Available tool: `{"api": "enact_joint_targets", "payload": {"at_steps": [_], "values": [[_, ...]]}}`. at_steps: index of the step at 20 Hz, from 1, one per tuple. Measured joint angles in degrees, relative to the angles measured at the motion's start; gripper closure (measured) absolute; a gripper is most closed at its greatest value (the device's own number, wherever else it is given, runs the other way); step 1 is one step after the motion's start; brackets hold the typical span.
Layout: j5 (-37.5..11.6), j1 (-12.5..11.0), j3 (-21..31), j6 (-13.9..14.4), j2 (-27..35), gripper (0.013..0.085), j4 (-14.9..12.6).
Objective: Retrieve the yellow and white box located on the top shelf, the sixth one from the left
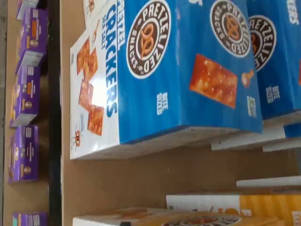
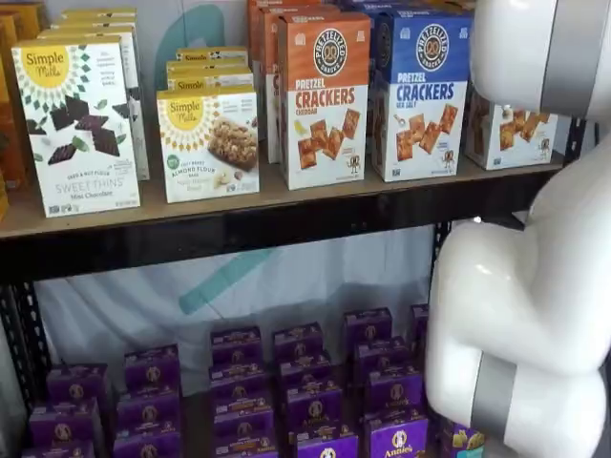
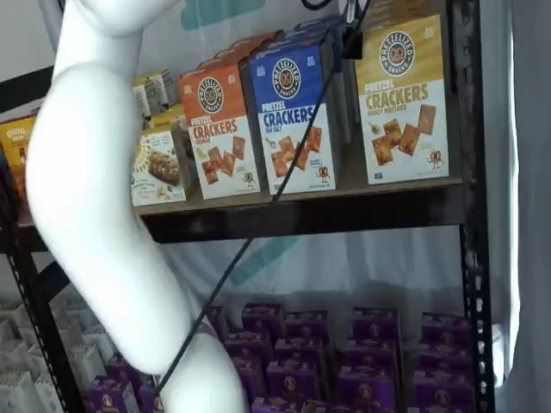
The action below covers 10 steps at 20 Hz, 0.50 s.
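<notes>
Yellow and white box (image 3: 403, 99) on the top shelf (image 3: 344, 206): "Pretzelized", "PRETZEL CRACKERS". Gripper unseen; its jaws stand wide apart.

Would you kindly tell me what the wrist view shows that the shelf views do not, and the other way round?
Only the wrist view: a close look at the blue crackers box, including its pale narrow side.
Only the shelf views: the white arm, the orange crackers box, the Simple Mills boxes and the full front of the yellow and white box.
Both: the blue crackers box, the purple boxes on the lower level, and at least part of the yellow and white box.
</notes>
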Motion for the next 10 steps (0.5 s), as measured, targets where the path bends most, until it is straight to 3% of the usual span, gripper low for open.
{"api": "enact_joint_targets", "payload": {"at_steps": [4,10], "values": [[-0.2,1.6,-1.6,0.5,1.6,0.0130,-2.7],[-1.4,3.1,-2.3,1.1,3.1,0.0130,-4.2]]}}
